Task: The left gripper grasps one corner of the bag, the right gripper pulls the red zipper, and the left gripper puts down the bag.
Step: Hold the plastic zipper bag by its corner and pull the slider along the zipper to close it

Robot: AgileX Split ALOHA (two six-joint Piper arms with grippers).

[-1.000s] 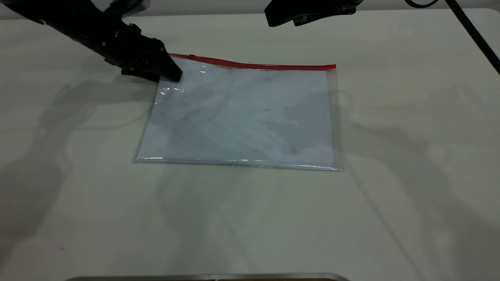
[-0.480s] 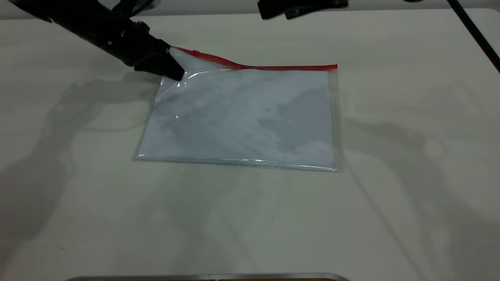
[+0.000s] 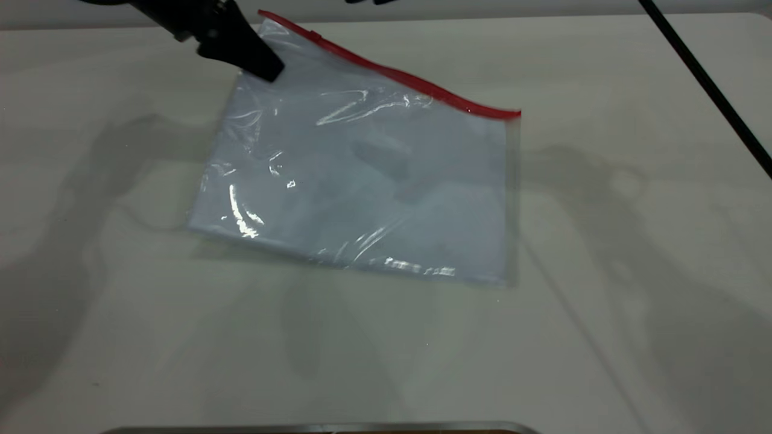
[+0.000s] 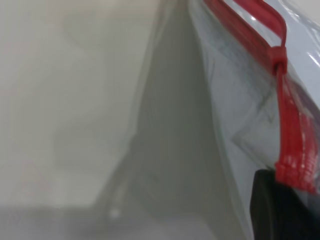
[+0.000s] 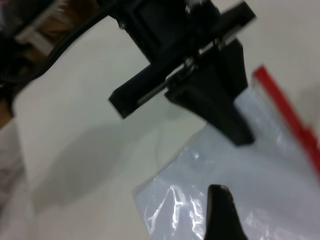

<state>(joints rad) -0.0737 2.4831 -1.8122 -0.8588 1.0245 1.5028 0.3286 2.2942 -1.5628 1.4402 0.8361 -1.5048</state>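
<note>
The bag is a clear pouch with white paper inside, on the white table. My left gripper is shut on its far left corner and holds that corner up, so the bag slopes down to its right side, which rests on the table. The red zipper runs along the raised far edge, with its slider tab close to the left gripper. The left wrist view shows the zipper and tab by the gripper. My right gripper hovers above the bag, facing the left gripper.
A thick black cable crosses the far right of the table. A metal edge lies along the near side. The table around the bag is bare.
My left gripper has risen with the bag's far left corner, tilting the bag off the table. My right gripper has moved left and almost out of the exterior view.
</note>
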